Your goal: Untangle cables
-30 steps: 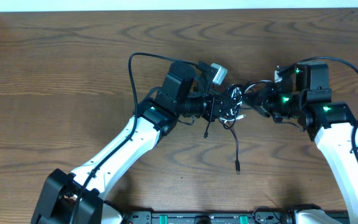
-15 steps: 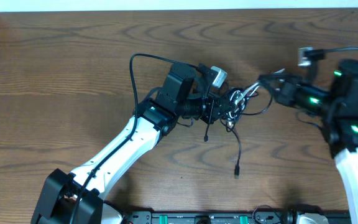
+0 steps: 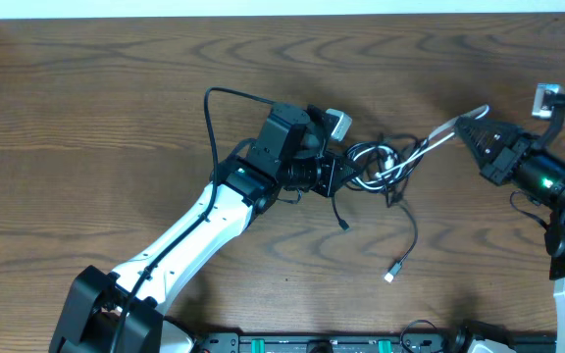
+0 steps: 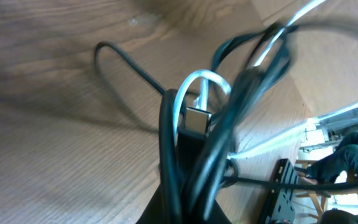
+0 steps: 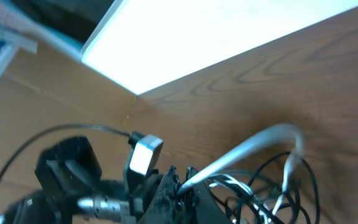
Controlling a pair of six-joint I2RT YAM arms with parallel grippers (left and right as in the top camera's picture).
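Note:
The cables form a tangle [image 3: 373,165] at the table's middle. My left gripper [image 3: 339,175] is shut on the tangle's left side; in the left wrist view black cords [image 4: 194,155] run into its jaws [image 4: 185,208] and a white cable loop [image 4: 205,77] arches above. My right gripper [image 3: 471,131] is shut on the white cable [image 3: 430,142], which stretches taut from the tangle to its fingertips [image 5: 182,177]; it also shows in the right wrist view [image 5: 260,142]. One black cable trails down to a plug [image 3: 392,275]. A shorter black end [image 3: 344,226] hangs below the left gripper.
A thick black arm wire [image 3: 212,118] loops up behind the left arm. The wooden table [image 3: 116,88] spreads to the left and back. A white wall strip [image 5: 229,25] runs along the table's far edge.
My right gripper has pulled away to the right with the white cable, stretching the tangle out. The long black cable's plug has swung right. The left gripper stayed nearly in place.

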